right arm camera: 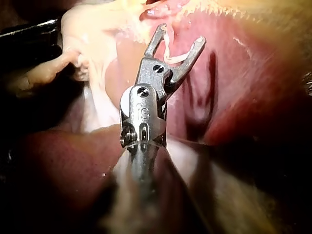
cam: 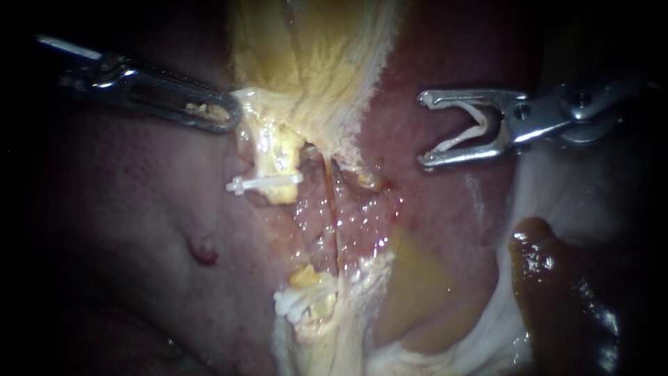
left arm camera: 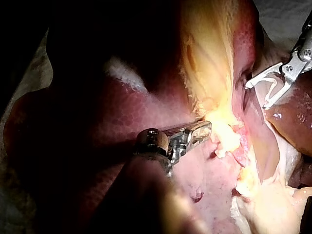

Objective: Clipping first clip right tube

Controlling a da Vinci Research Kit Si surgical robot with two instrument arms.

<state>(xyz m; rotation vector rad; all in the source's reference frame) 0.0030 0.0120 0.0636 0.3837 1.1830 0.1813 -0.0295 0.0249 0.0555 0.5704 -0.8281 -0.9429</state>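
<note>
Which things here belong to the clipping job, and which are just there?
Job:
- right instrument
- loaded clip it carries
- right tube

Just there:
- left instrument, off beside the yellow tissue
- placed clip
- liver

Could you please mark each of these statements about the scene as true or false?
1. The right instrument carries a white loaded clip in its claw. True.
2. The loaded clip is already closed around the right tube. False: it stands open over the liver, clear of that tube, which is bare.
3. A white placed clip sits across the yellowish left tube. True.
4. The left instrument touches the placed clip. False: its tip lies apart from it, beside the yellow tissue higher up.
</note>
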